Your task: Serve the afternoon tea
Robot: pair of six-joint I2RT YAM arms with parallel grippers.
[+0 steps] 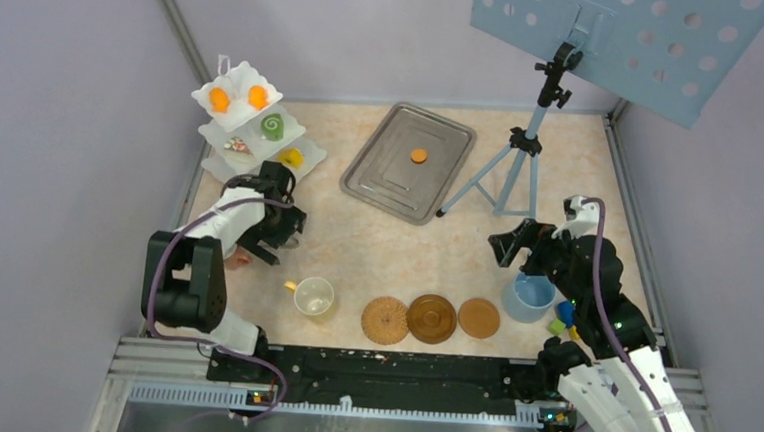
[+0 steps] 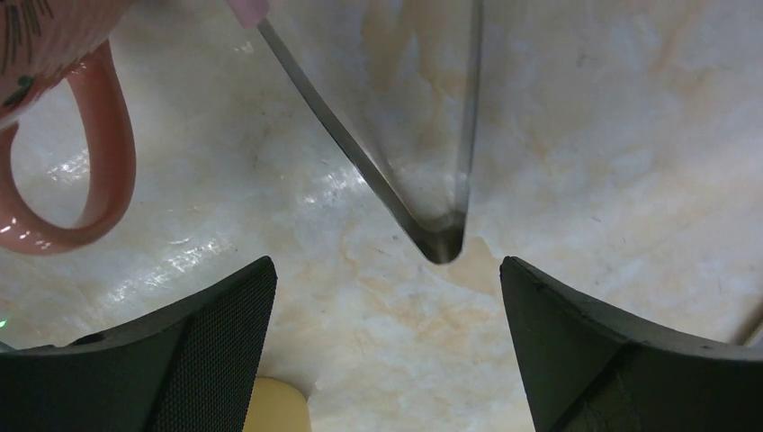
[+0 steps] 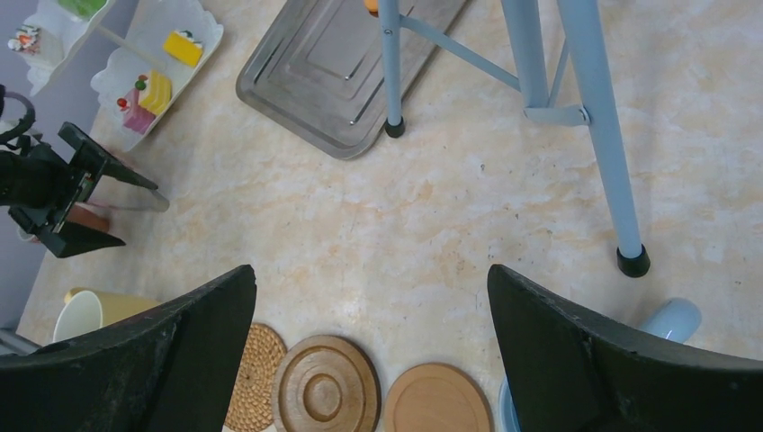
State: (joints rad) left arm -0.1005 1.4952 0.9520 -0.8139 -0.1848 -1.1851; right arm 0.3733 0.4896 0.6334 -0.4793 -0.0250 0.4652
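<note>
Stand (image 1: 238, 79): white, with three levels. It sits in the far left corner of the table (image 1: 376, 251).
Biscuits: two orange biscuits (image 1: 220, 99) lie on the top level. One more biscuit (image 1: 419, 155) lies alone on the metal tray (image 1: 380, 181).
Green roll (image 1: 271, 125): on the middle level.
Yellow wedge (image 1: 290, 156) and pink slice (image 3: 139, 103): side by side on the lowest level.
Coasters (image 1: 432, 318): three round brown ones in a row near the front edge, none with a cup on it.
Cups: a yellow cup (image 1: 314, 296) stands just left of the coasters. A blue cup (image 1: 530, 297) stands just right of them. A pink cup (image 2: 94, 153) stands near the left gripper, and only its handle and a bit of its side show up close.
Left gripper (image 2: 385, 270): near the stand, fingers spread wide, holding nothing.
Tongs (image 2: 443, 236): the metal bend lies on the table just past the left fingers, not touching them.
Right gripper (image 3: 371, 270): above the table beyond the blue cup, fingers spread wide, holding nothing.
Blocks (image 1: 562, 315): small and bright, just beside the blue cup.
Tripod (image 1: 522, 154): light blue. It stands right of the tray and holds up a blue board (image 1: 649, 42) full of holes.
</note>
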